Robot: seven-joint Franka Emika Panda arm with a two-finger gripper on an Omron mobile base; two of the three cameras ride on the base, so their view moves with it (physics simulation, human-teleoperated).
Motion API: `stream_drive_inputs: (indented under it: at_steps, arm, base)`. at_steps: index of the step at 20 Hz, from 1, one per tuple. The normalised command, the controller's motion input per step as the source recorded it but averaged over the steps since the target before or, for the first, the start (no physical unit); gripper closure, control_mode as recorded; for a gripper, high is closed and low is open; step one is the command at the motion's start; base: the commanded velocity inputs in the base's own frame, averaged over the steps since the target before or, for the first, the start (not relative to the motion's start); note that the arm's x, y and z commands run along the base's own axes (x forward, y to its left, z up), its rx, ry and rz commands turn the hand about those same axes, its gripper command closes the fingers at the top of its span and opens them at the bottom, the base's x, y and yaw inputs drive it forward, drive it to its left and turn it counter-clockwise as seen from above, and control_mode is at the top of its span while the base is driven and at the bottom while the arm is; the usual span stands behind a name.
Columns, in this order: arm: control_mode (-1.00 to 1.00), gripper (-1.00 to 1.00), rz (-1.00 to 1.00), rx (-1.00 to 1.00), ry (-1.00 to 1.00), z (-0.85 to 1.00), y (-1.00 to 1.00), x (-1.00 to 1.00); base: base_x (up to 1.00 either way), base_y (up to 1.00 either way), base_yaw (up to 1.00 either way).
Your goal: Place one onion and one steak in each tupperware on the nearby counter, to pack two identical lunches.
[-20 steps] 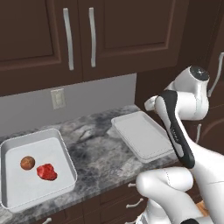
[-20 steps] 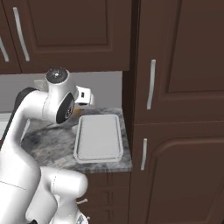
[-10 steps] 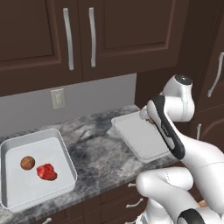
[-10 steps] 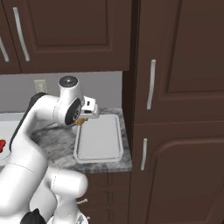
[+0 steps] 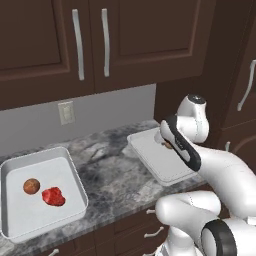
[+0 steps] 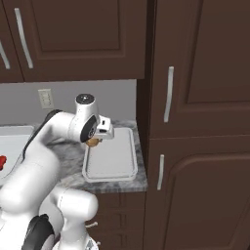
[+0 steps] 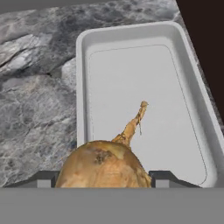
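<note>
The end effector [image 7: 103,179] holds an onion [image 7: 103,165] between its two fingers, the jaws standing fairly wide about the bulb; the onion's dry stem points out over a tub [image 7: 144,87]; this near tub lies flat on the marbled tabletop [image 7: 39,78], its floor bare, close to the tabletop's end beside the tall dark cabinet [image 6: 195,97]; in the right base view the end effector [image 6: 97,139] hovers over the tub's [image 6: 114,161] far left corner with the onion [image 6: 93,142] showing beneath it; the left base view shows a second tub [image 5: 15,215] well apart along the tabletop [image 5: 110,170], with another onion [image 5: 31,186] and a red steak [image 5: 53,196] lying just beside each other inside it.
</note>
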Motion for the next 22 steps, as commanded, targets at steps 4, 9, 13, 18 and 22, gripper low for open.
stream_drive_inputs:
  at_steps: [4, 9, 13, 18, 22]
  arm:
    - [-1.0, 1.0, 0.0, 0.0, 0.0, -0.54, 0.0, 0.33]
    - [-1.0, 1.0, 0.0, -0.01, 0.0, -0.58, 0.0, 0.32]
    - [-1.0, 1.0, 0.0, 0.0, 0.0, -0.46, 0.0, 0.45]
    - [-1.0, 1.0, 0.0, 0.0, 0.0, -0.38, 0.0, 0.49]
    - [-1.0, 1.0, 0.0, 0.0, 0.0, -0.39, 0.0, 0.48]
  base:
    - [0.0, 0.0, 0.0]
    - [0.0, 0.0, 0.0]
    - [0.0, 0.0, 0.0]
    - [0.0, 0.0, 0.0]
    - [0.0, 0.0, 0.0]
